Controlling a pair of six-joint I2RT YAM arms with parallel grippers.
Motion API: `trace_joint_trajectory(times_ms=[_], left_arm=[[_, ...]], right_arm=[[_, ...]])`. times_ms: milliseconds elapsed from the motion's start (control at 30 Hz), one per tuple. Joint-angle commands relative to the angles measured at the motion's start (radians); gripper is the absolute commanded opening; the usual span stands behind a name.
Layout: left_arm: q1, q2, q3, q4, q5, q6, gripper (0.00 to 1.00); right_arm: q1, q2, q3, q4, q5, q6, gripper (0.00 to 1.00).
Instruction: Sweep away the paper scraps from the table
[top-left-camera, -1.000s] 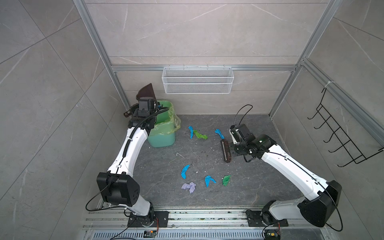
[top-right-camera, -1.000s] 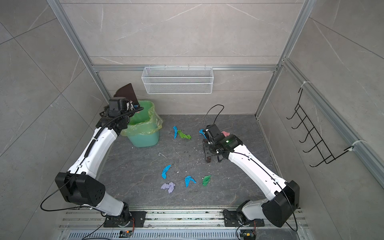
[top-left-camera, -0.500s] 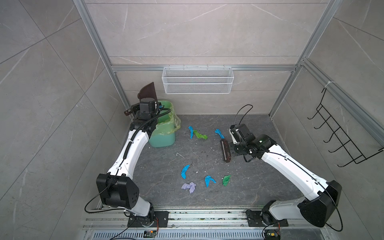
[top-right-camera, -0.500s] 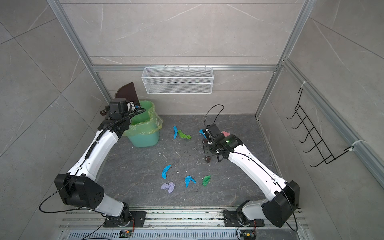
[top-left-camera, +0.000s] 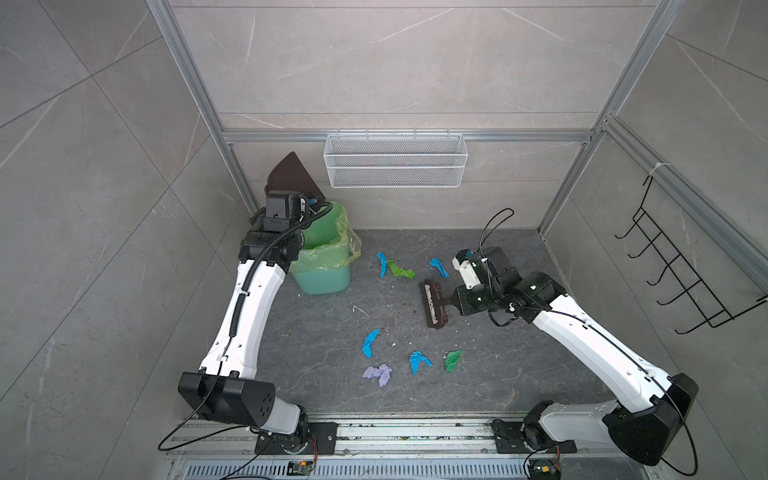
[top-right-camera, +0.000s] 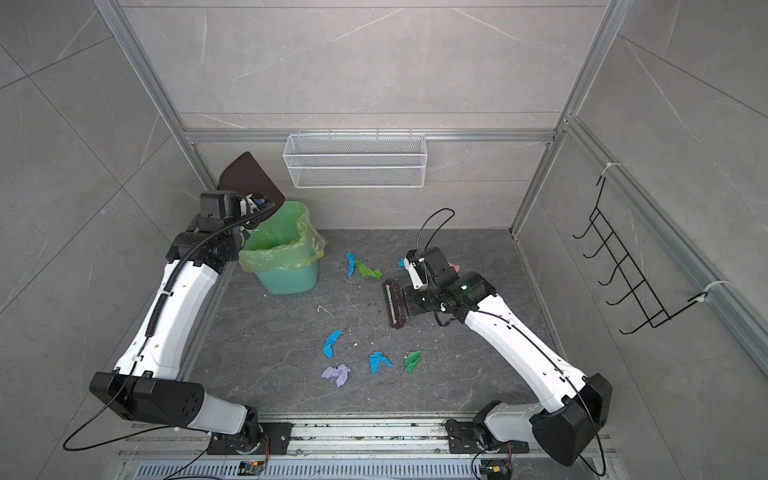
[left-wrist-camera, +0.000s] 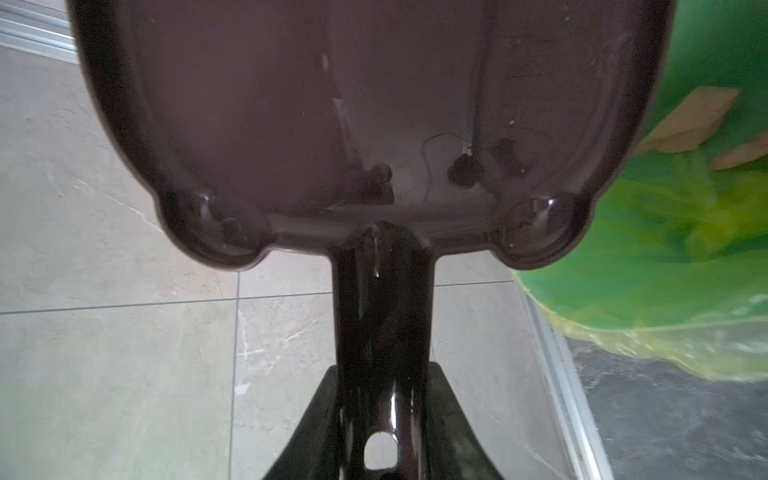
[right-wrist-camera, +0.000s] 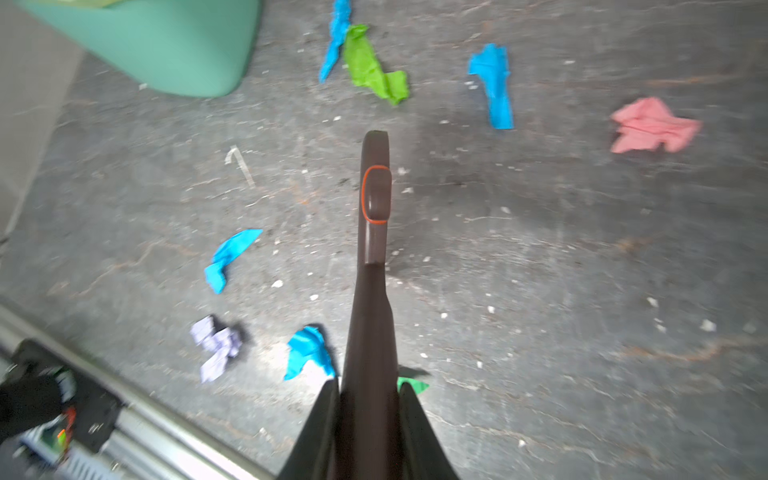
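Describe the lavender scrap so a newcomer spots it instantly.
Start at the dark grey table and look toward its near edge, by the rail under the arm bases. In the cluster there, the lavender scrap lies nearest that edge, left of a blue scrap. It is the only pale purple piece; its neighbours are blue or green.

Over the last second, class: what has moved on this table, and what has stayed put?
The left gripper, shut on the brown dustpan, lifted it slightly, still by the green bin. The right gripper, shut on the brush, nudged it slightly left. Nothing was grasped or released. The paper scraps lie where they were.
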Motion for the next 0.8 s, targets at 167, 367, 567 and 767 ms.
trace_joint_trajectory(times_ms=[167, 367, 567, 767], left_arm=[[-0.005, -0.063, 0.108, -0.28, 0.331, -0.286, 0.0], [-0.005, -0.111, 0.079, -0.352, 0.565, -0.364, 0.0], [-0.006, -0.146, 0.052, -0.38, 0.691, -0.403, 0.0], [-0.006, -0.179, 0.0, -0.388, 0.799, -0.433, 0.0]], right_arm=[[-0.001, 0.002, 0.001, 0.061, -0.339, -0.053, 0.0], [0.002, 0.004, -0.012, 0.099, -0.432, -0.044, 0.0], [0.031, 0.074, -0.045, 0.176, -0.617, 0.023, 0.0], [0.071, 0.124, -0.099, 0.257, -0.663, 0.086, 0.0]])
